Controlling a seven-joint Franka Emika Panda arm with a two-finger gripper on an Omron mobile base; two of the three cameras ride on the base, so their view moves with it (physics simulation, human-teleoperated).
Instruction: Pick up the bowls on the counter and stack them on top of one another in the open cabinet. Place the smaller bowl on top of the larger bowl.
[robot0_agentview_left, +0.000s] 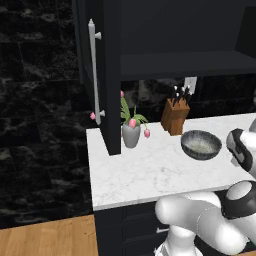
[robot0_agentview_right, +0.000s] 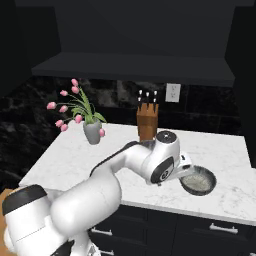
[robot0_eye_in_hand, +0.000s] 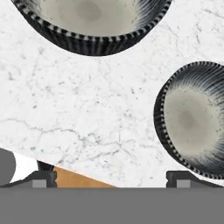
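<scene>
- Bowls first: in your hand view two of them sit on the marble counter (robot0_eye_in_hand: 78, 109), one (robot0_eye_in_hand: 94, 22) cut off by the top edge and one (robot0_eye_in_hand: 192, 120) at the right edge, well apart from each other.
- Both have dark ribbed outsides and pale speckled insides; you cannot tell from here which is the wider.
- Your gripper (robot0_eye_in_hand: 111, 178) hangs over bare marble near the counter's front edge, with wooden floor showing just beyond that edge.
- Its two dark fingertips (robot0_eye_in_hand: 43, 177) stand wide apart with nothing between them; neither touches a bowl.
- Relative to the gripper, the right-hand bowl lies just above the right fingertip, and the other bowl lies farther ahead, across open marble.
- In your left base view one bowl (robot0_agentview_left: 201, 144) rests on the counter, near the knife block (robot0_agentview_left: 175, 116).
- The flower vase (robot0_agentview_left: 131, 134) stands beside the open cabinet door (robot0_agentview_left: 100, 75).
</scene>
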